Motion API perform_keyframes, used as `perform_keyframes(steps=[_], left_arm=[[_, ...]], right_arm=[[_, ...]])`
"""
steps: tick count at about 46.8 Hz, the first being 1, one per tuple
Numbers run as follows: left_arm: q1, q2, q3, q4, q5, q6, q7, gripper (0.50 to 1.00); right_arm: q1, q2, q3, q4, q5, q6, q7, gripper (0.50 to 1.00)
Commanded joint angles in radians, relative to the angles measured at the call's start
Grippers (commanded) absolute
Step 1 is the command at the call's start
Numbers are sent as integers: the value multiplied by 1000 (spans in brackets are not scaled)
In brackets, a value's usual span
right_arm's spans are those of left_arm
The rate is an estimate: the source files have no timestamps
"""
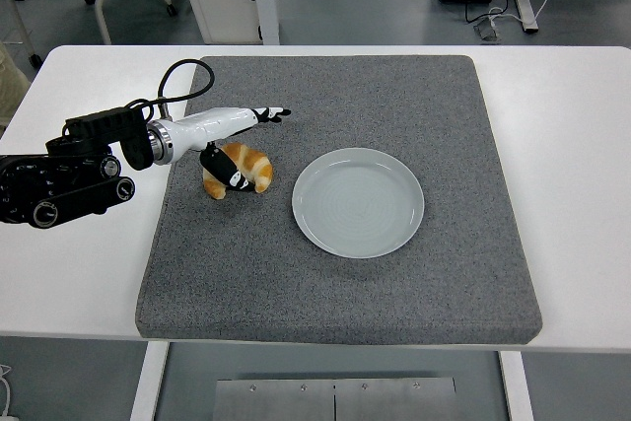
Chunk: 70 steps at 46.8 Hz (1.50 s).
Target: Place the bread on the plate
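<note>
On the coarse grey felt-like square mat (335, 283) lies the smooth round pale-grey plate (358, 202), with the golden, ridged crescent croissant (248, 167) just left of it under the left hand's (232, 140) spread fingers (268, 113), thumb against its near side.

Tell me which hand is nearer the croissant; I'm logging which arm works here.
Left. The left hand is over the croissant, thumb down across its front and fingers stretched out past its far side, not closed on it. The right hand is out of view.
</note>
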Motion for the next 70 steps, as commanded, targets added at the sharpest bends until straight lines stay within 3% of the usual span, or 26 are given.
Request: perform_keyframes(steps=[1, 23, 29, 33, 36, 44, 58, 70], left_arm=[[-1, -1, 17, 4, 0, 0, 0, 971], [17, 1, 41, 31, 1, 9, -3, 969], [20, -1, 41, 33, 1, 23, -3, 942], [20, -2, 43, 34, 1, 29, -3, 862], [19, -2, 41, 34, 1, 30, -3, 739], [8, 1, 34, 34, 1, 33, -3, 500], [-30, 15, 32, 34, 0, 30, -3, 500], [-136, 53, 40, 30, -16, -2, -3, 500]], right_arm=[[0, 0, 0, 0, 0, 0, 0, 1000], [0, 0, 0, 0, 0, 1, 0, 1000], [0, 0, 0, 0, 0, 0, 0, 1000], [0, 0, 0, 0, 0, 1, 0, 1000], [0, 0, 0, 0, 0, 1, 0, 1000], [0, 0, 0, 0, 0, 1, 0, 1000], [0, 0, 0, 0, 0, 0, 0, 1000], [0, 0, 0, 0, 0, 1, 0, 1000]])
